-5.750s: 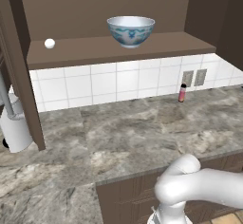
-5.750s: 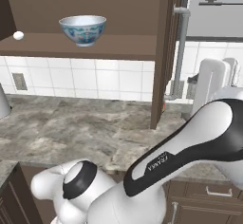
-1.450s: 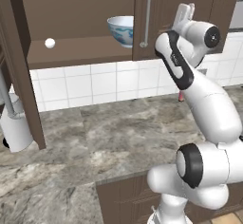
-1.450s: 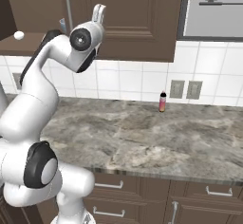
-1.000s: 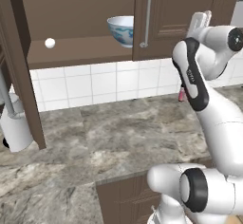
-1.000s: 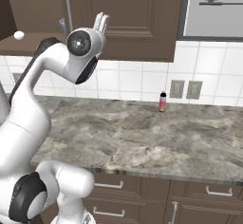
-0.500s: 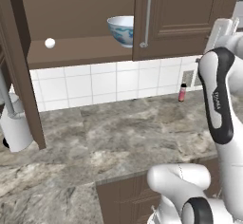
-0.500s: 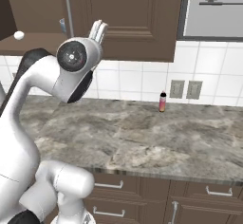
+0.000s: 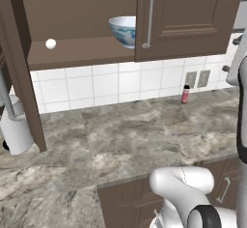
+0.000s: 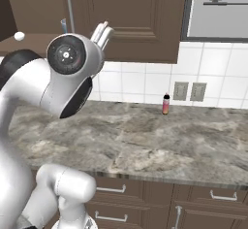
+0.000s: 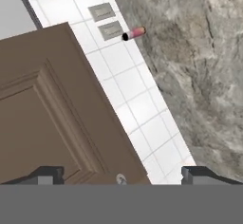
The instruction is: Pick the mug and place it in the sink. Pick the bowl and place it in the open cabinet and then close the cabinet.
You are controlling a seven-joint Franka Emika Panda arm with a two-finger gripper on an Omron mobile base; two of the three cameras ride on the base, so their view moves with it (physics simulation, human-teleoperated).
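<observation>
Now your gripper has its jaws spread wide and empty, facing the cabinet, right door shut. Your bowl sits on the inner shelf, so the left door is what remains.

a panelled brown cabinet door is filling the left, a slim red-pink bottle is standing on the marbled worktop against white tiles.
</observation>
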